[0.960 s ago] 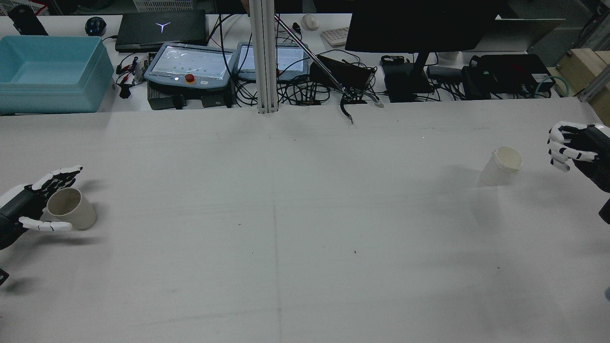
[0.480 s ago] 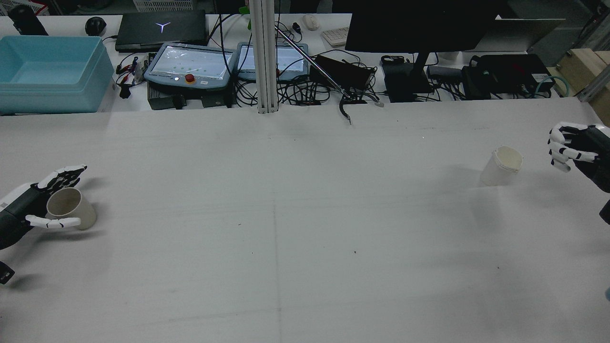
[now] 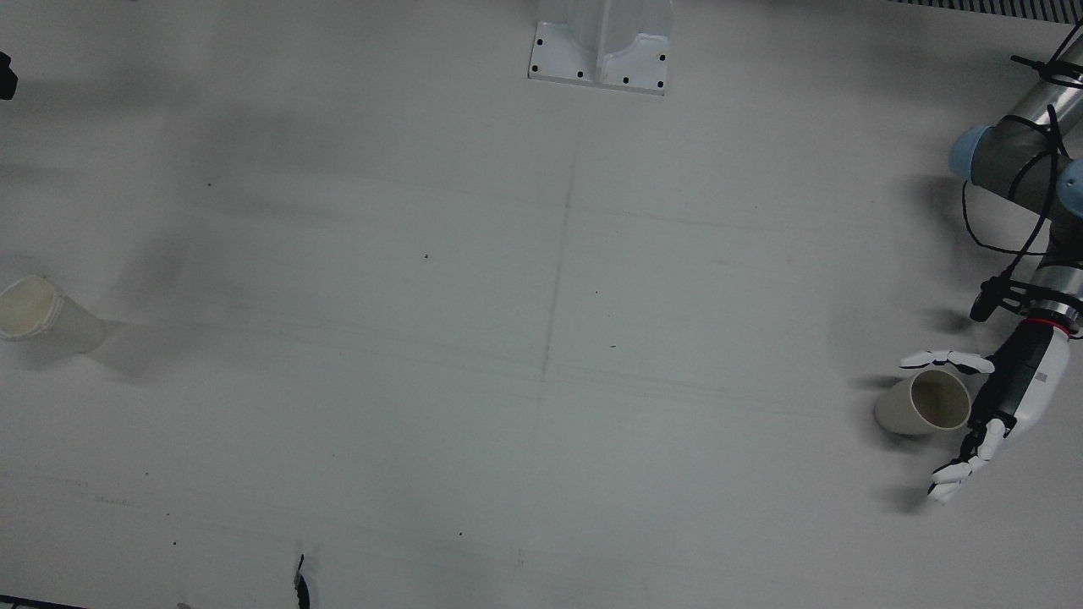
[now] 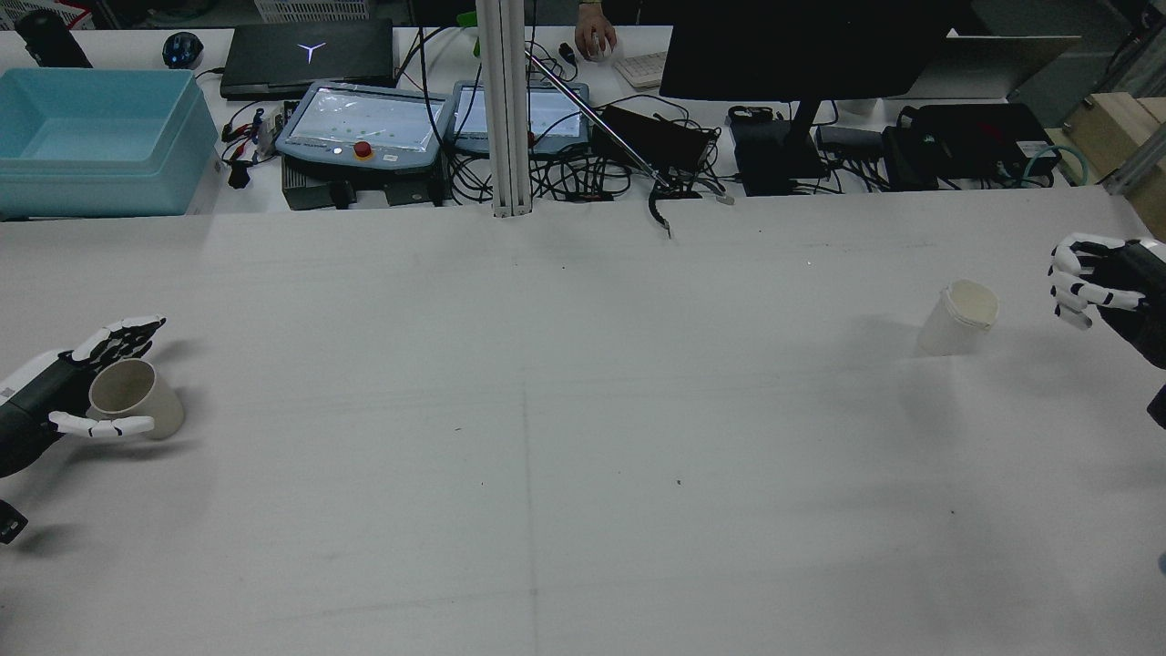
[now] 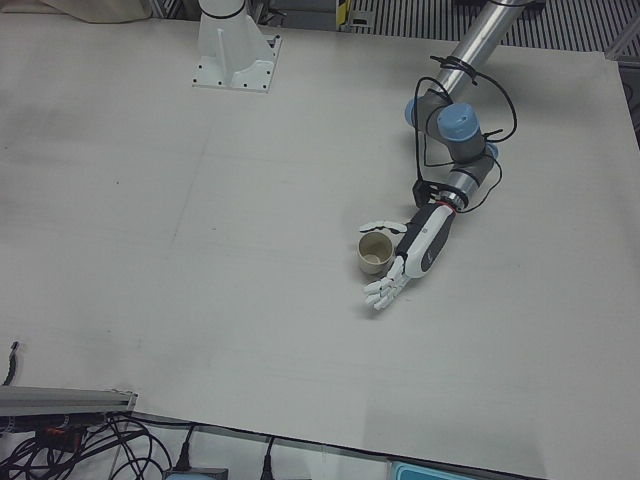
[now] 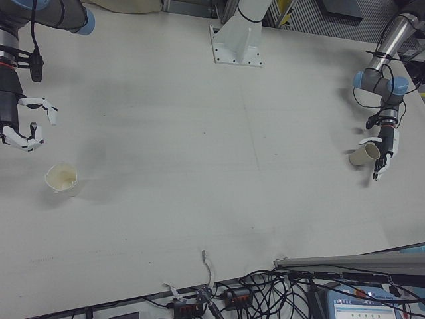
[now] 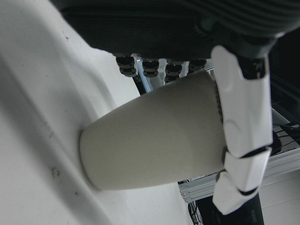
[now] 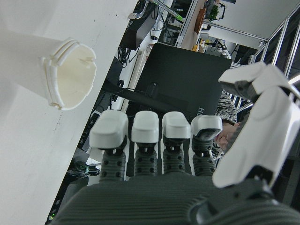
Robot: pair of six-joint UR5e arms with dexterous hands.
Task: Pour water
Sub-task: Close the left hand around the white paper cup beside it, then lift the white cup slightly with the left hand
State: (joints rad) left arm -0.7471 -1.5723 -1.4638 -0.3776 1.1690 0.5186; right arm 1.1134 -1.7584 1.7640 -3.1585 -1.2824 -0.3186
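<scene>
A beige paper cup [image 4: 137, 410] stands at the table's left side and leans a little. My left hand [image 4: 55, 401] is open around it, fingers behind it and thumb in front. The left hand view shows the cup [image 7: 154, 140] between my fingers and my thumb [image 7: 243, 131]. A white plastic cup [image 4: 956, 317] stands upright at the right. My right hand [image 4: 1089, 278] hovers to its right with fingers half curled, holding nothing, clearly apart from it. The right hand view shows that cup [image 8: 65, 72] ahead at a distance.
A vertical post [image 4: 506, 109] stands at the table's far edge. Behind it are a blue bin [image 4: 91, 137], teach pendants [image 4: 364, 123], cables and a monitor [image 4: 802, 46]. A separate white base plate [image 3: 601, 51] shows in the front view.
My left hand has slid a little further around the beige cup, its thumb now alongside the cup's front. My right hand has barely moved.
</scene>
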